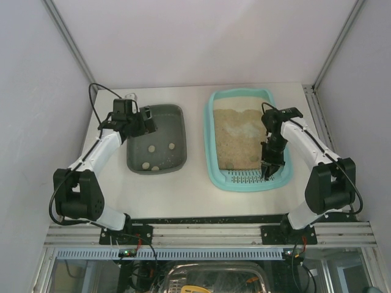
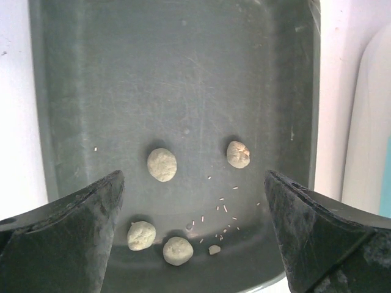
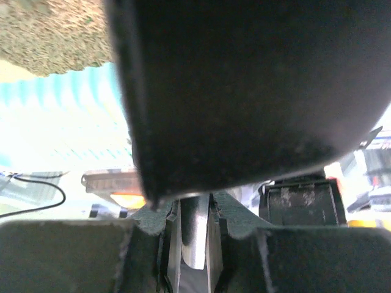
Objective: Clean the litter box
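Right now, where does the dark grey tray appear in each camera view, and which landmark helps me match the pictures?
Top external: the dark grey tray lies left of centre, left of the turquoise litter box and apart from it.
Left wrist: the dark grey tray fills most of the picture.
Right wrist: not in it.
Shared landmark: the four pale lumps on its floor, seen in the top and left wrist views.

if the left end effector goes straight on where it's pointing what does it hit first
The left end effector would likely first meet the dark grey tray's floor, near the pale clumps.
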{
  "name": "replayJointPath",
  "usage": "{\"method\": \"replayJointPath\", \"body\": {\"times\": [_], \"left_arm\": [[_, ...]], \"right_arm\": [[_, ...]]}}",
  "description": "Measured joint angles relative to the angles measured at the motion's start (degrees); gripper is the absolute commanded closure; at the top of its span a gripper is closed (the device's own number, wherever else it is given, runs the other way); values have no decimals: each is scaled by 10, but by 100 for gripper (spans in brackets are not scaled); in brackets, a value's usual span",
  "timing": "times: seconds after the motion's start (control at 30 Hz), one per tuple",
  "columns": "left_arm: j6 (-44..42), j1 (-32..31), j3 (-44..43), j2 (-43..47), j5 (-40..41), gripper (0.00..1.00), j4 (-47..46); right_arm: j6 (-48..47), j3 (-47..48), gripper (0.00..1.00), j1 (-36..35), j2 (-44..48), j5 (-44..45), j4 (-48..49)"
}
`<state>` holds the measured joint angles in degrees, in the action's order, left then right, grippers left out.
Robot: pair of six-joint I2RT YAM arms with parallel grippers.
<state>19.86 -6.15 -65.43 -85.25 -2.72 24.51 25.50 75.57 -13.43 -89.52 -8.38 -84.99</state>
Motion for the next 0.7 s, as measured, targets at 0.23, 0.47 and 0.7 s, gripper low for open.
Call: {"method": "replayJointPath", "body": {"times": [0.23,0.47,0.7], "left_arm": [[0,-18,1,-5,-10,0,0],[-1,-21,1,-14,-10,0,0],[-10,-18,1,-29,-6,0,8]], "right_arm": [[25,-9,100,56,-12,-42,-33],[44,26,100,94,-81,-117,-54],[70,80,100,112,-124,-178,-92]]}}
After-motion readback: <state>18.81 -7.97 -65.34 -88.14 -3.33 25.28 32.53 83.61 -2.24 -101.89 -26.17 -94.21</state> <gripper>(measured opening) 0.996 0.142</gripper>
